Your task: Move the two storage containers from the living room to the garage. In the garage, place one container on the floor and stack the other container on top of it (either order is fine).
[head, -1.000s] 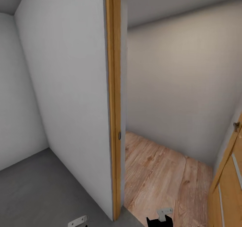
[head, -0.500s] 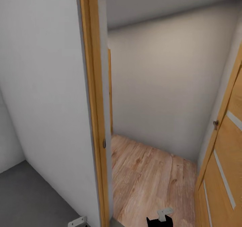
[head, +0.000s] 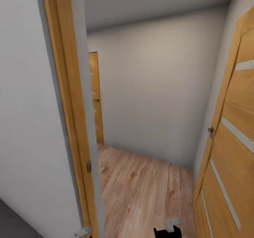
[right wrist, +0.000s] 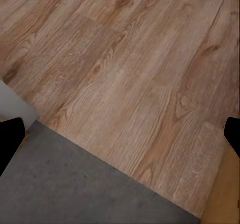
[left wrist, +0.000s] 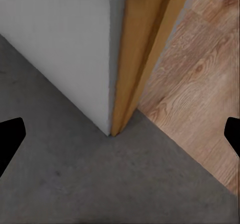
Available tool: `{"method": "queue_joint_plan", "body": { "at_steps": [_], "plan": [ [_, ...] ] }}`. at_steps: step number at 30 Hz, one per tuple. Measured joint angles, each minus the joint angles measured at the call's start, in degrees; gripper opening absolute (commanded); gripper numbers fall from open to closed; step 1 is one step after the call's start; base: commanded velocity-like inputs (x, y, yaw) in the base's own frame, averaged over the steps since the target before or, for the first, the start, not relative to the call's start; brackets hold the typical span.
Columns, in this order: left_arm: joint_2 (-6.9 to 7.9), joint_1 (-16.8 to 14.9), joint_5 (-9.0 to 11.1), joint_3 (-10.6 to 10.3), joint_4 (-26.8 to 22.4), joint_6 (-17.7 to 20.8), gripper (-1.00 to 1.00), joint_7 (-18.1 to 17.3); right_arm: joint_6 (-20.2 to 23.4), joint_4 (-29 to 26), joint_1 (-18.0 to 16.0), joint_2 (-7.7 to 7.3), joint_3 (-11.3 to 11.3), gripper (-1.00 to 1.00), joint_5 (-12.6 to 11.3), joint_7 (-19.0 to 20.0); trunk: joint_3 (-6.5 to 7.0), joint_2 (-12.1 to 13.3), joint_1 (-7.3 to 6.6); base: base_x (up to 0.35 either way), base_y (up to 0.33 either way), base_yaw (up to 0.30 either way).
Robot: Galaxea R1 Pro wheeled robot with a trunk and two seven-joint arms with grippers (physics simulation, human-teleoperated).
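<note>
The two storage containers are out of view. I stand at a doorway where the dark grey concrete floor (left wrist: 75,184) meets light wood planks (right wrist: 130,74). In the left wrist view my left gripper (left wrist: 120,139) hangs open over the concrete by the foot of the door frame, its black fingertips (left wrist: 9,139) far apart with nothing between them. My right gripper (right wrist: 120,139) is open too and holds nothing. It hovers above the line between the concrete (right wrist: 60,189) and the planks.
A wooden door frame (head: 65,107) and a white wall end (head: 24,125) stand close on the left. An open wood-panelled door (head: 229,142) is close on the right. A small wood-floored hall (head: 141,188) lies ahead, closed by a plain wall (head: 151,89), with another door (head: 95,96) at its far left.
The whole head picture has shifted, so the camera has moved. The door frame now sits further left, the right-hand door shows more, and less grey concrete is seen.
</note>
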Motion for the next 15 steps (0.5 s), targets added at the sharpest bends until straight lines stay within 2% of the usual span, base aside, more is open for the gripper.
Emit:
{"method": "queue_joint_plan", "body": {
  "at_steps": [15],
  "plan": [
    [0.01, 0.02, 0.00, 0.00, 0.00, -0.01, 1.00, 0.00, 0.00, 0.00, 0.00, 0.00, 0.00, 1.00, 0.00, 0.00, 0.80, 0.00, 0.00, 0.321, 0.000, -0.276]
  ]
}}
